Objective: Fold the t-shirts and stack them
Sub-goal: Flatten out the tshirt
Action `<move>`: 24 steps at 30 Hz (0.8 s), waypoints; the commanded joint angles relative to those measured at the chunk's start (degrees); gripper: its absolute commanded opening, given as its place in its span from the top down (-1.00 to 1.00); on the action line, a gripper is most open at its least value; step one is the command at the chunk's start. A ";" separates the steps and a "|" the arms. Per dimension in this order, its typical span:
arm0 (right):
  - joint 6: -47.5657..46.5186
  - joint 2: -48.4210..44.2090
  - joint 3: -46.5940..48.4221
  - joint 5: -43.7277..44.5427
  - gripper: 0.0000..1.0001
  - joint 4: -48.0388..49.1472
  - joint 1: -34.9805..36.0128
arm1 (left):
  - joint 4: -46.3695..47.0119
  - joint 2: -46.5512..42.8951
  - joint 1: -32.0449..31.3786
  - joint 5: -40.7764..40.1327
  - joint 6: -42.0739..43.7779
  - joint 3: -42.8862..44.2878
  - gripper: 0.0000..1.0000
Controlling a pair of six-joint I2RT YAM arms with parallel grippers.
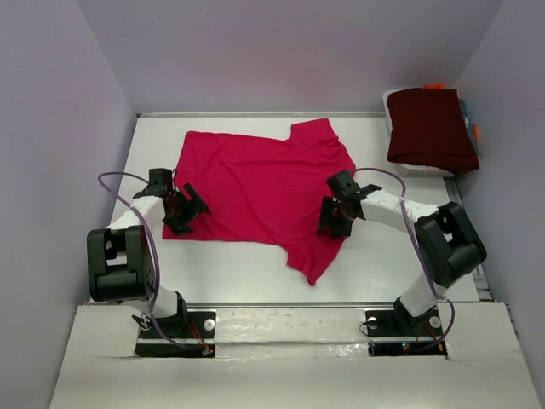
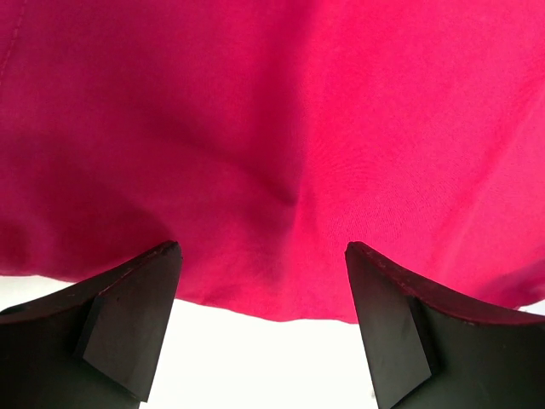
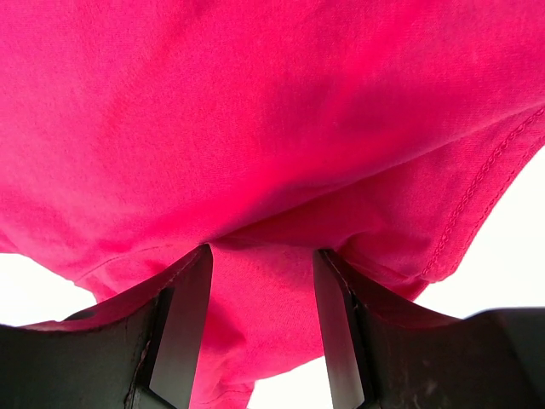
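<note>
A crimson-pink t-shirt (image 1: 260,183) lies spread flat on the white table (image 1: 230,268), one sleeve toward the back and one toward the near right. My left gripper (image 1: 184,210) is open at the shirt's near-left edge; in the left wrist view (image 2: 262,251) the hem of the shirt (image 2: 281,128) runs between the spread fingertips (image 2: 128,324). My right gripper (image 1: 334,218) is on the shirt's right side by the near sleeve. Its jaws (image 3: 263,251) are open with a fold of the shirt (image 3: 255,111) lying between the fingers (image 3: 179,332). A folded dark maroon t-shirt (image 1: 430,128) lies at the back right.
The maroon garment rests on a white bin (image 1: 426,169) at the table's back right corner, with orange and blue items (image 1: 471,128) behind it. Grey walls close in the table on the left, back and right. Bare table shows in front of the shirt.
</note>
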 commanded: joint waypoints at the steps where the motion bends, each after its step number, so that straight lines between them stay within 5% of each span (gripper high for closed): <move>1: -0.99 1.37 -0.86 -0.42 -0.13 2.42 -1.59 | 1.60 0.35 1.74 2.51 -2.15 -2.37 -0.82; 24: -4.06 0.40 -2.18 -3.74 -0.14 0.32 -4.49 | 1.34 -2.64 11.94 0.22 -2.51 -4.75 -0.82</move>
